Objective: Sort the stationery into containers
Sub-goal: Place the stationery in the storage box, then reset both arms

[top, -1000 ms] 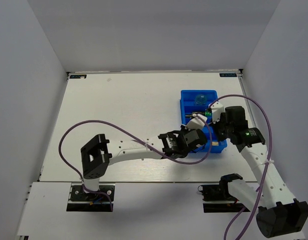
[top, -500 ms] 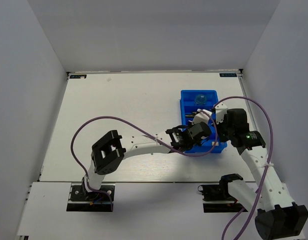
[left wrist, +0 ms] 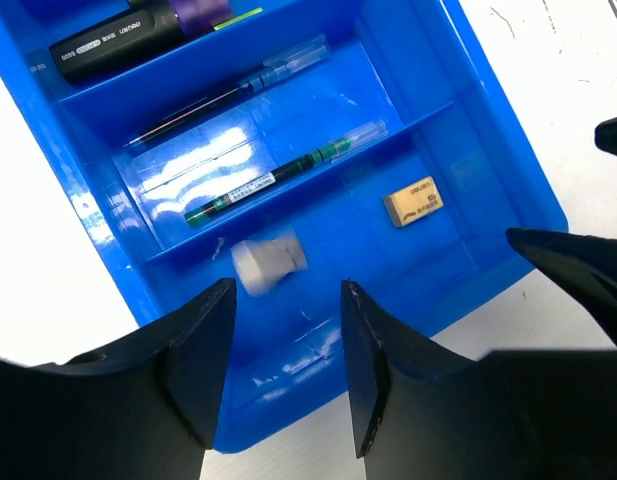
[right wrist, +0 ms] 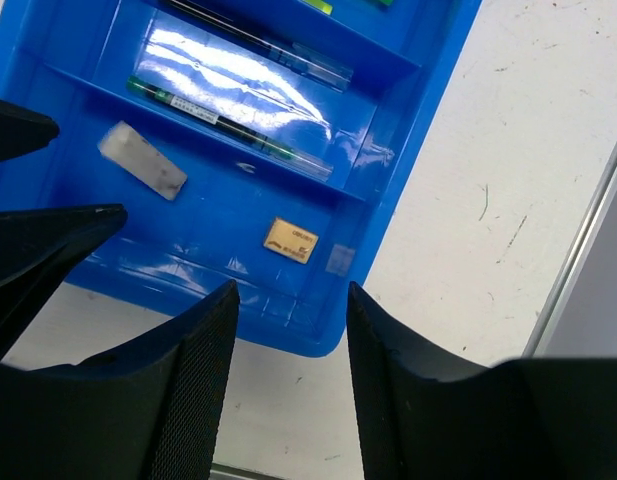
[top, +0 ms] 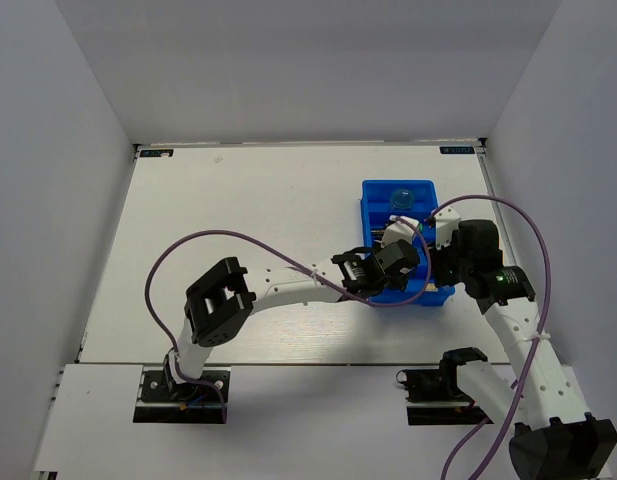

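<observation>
- Grey eraser and beige eraser lie in 1 end box of the blue tray, right of middle in the top view. A green pen lies in the next box.
- The left arm stretches across to the tray. The left gripper hangs over the grey eraser, jaws half open, holding nothing.
- The right arm bends over the tray. The right gripper is half open and empty.

High rear overview, wrist cameras close over shared tray

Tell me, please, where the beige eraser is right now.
In the left wrist view, the beige eraser lies in the blue tray's end compartment, right of the grey eraser, below the green pen.
</observation>
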Robot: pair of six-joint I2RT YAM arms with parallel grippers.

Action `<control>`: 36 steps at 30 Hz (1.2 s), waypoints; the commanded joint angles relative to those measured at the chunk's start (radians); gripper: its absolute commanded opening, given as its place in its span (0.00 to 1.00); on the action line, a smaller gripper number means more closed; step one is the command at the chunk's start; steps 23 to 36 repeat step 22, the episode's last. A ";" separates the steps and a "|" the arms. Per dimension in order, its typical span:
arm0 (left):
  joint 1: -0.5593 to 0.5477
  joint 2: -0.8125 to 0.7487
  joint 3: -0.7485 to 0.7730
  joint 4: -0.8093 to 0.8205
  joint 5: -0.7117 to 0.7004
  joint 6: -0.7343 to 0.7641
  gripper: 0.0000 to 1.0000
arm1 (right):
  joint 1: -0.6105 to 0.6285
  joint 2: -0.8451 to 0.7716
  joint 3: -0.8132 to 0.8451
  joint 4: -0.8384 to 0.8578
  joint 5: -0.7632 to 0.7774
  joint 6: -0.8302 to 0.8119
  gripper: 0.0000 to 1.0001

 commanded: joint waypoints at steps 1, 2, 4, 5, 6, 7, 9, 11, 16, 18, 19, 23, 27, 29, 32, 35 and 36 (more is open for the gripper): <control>0.002 -0.052 -0.005 0.013 -0.001 0.002 0.57 | -0.010 -0.012 0.003 0.003 -0.013 0.009 0.51; 0.005 -0.055 -0.006 0.014 -0.004 0.002 0.55 | -0.010 -0.015 0.003 0.006 -0.013 0.011 0.52; 0.002 -0.071 -0.023 0.013 -0.010 0.006 0.26 | -0.012 -0.020 0.006 -0.002 -0.011 0.011 0.52; 0.003 -0.091 -0.046 0.026 -0.010 0.008 0.05 | -0.018 -0.022 0.006 -0.005 -0.014 0.009 0.52; 0.003 -0.123 -0.074 0.034 -0.019 0.011 0.00 | -0.013 -0.023 0.006 -0.006 -0.011 0.015 0.52; 0.002 -0.140 -0.088 0.046 -0.036 0.016 0.00 | -0.016 -0.026 0.008 -0.006 -0.013 0.019 0.51; -0.003 -0.242 -0.165 0.054 -0.077 0.040 0.00 | -0.016 -0.029 0.006 -0.002 -0.016 0.032 0.37; -0.009 -0.339 -0.266 0.059 -0.116 0.058 0.05 | -0.016 -0.029 0.008 0.009 -0.023 0.052 0.26; 0.006 -0.663 -0.485 -0.030 -0.102 0.121 1.00 | -0.015 0.003 0.023 0.037 -0.096 0.158 0.73; 0.045 -0.765 -0.555 -0.132 -0.085 0.094 1.00 | -0.012 0.012 0.046 0.043 -0.111 0.215 0.88; 0.058 -0.828 -0.604 -0.197 -0.079 0.050 1.00 | -0.013 0.009 0.051 0.058 -0.132 0.229 0.90; 0.117 -0.977 -0.721 -0.294 -0.070 0.037 1.00 | -0.013 0.006 0.057 0.063 -0.196 0.216 0.90; 0.117 -0.977 -0.721 -0.294 -0.070 0.037 1.00 | -0.013 0.006 0.057 0.063 -0.196 0.216 0.90; 0.117 -0.977 -0.721 -0.294 -0.070 0.037 1.00 | -0.013 0.006 0.057 0.063 -0.196 0.216 0.90; 0.117 -0.977 -0.721 -0.294 -0.070 0.037 1.00 | -0.013 0.006 0.057 0.063 -0.196 0.216 0.90; 0.117 -0.977 -0.721 -0.294 -0.070 0.037 1.00 | -0.013 0.006 0.057 0.063 -0.196 0.216 0.90; 0.117 -0.977 -0.721 -0.294 -0.070 0.037 1.00 | -0.013 0.006 0.057 0.063 -0.196 0.216 0.90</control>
